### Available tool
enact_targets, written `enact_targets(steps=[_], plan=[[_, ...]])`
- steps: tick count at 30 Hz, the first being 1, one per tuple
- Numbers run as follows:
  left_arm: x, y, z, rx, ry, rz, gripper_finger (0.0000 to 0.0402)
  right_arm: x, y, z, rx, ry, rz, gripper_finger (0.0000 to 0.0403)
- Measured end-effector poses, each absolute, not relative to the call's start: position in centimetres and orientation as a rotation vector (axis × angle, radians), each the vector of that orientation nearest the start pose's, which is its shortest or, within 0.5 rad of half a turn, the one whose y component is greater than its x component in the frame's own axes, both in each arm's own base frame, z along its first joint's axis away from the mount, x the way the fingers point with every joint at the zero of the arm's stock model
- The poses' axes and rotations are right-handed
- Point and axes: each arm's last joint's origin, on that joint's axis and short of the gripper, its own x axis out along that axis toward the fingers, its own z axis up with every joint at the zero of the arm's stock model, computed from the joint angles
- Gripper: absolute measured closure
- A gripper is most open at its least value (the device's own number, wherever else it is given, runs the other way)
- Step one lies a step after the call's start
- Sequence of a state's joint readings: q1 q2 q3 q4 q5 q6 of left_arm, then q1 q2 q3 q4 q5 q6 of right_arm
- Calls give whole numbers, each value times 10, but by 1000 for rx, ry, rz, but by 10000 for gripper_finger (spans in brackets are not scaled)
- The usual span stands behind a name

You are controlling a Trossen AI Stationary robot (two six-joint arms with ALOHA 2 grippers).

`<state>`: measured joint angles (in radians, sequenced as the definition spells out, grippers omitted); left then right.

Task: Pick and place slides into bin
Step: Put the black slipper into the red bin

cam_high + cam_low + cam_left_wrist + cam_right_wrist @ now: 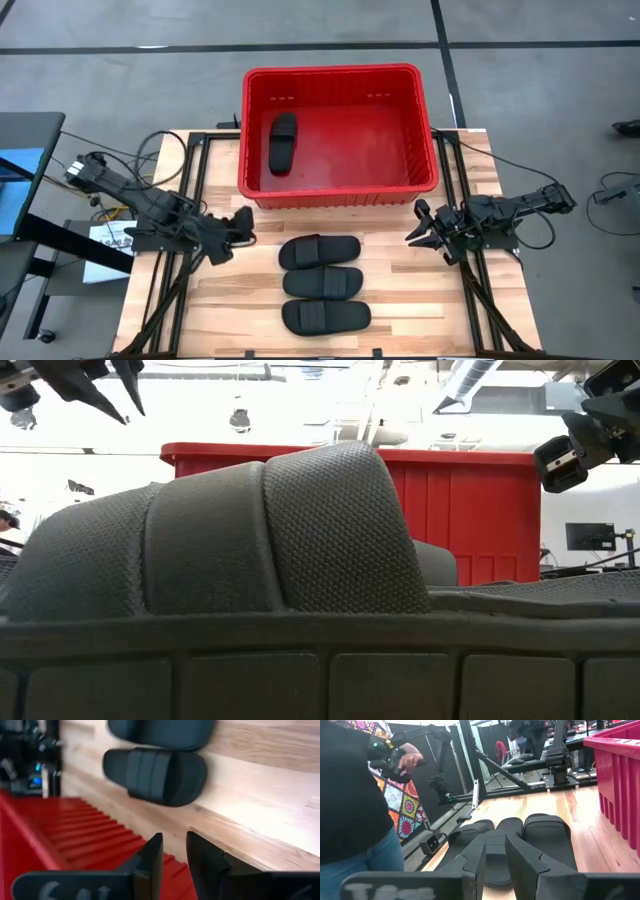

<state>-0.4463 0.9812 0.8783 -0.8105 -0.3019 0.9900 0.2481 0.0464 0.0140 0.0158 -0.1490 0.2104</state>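
I see a pale wooden plank tabletop (420, 300) framed by black metal rails, standing on a grey concrete floor crossed by dark lines. At its far edge sits the large bright red rectangular plastic bin (340, 190), with 1 matte black slip-on slide (283, 142) lying inside near its left wall. The other 3 black slides (322, 283) lie in a column on the wood just in front of the bin, straps ribbed, sides close together.

My left gripper (243, 226) hangs left of that column, near the bin's front left corner, its fingers (150, 862) set narrow with a slim gap and holding nothing. My right gripper (420, 226) hangs right of the column, fingers (475, 857) likewise narrow and empty.

Beyond the table, the right wrist view shows a person (355, 800) in a dark top and blue jeans holding a controller, beside a patterned cloth. I cannot read any writing or labels.
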Motion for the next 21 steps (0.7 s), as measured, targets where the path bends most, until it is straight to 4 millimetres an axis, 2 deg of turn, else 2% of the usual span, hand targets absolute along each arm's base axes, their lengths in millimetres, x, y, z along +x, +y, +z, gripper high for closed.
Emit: enact_targets(steps=[8, 21], plan=[[179, -93, 265, 1360, 740, -695, 325, 95, 29, 166, 207, 59, 394, 338], [206, -113, 252, 1404, 593, -813, 325, 95, 29, 166, 207, 59, 394, 338]])
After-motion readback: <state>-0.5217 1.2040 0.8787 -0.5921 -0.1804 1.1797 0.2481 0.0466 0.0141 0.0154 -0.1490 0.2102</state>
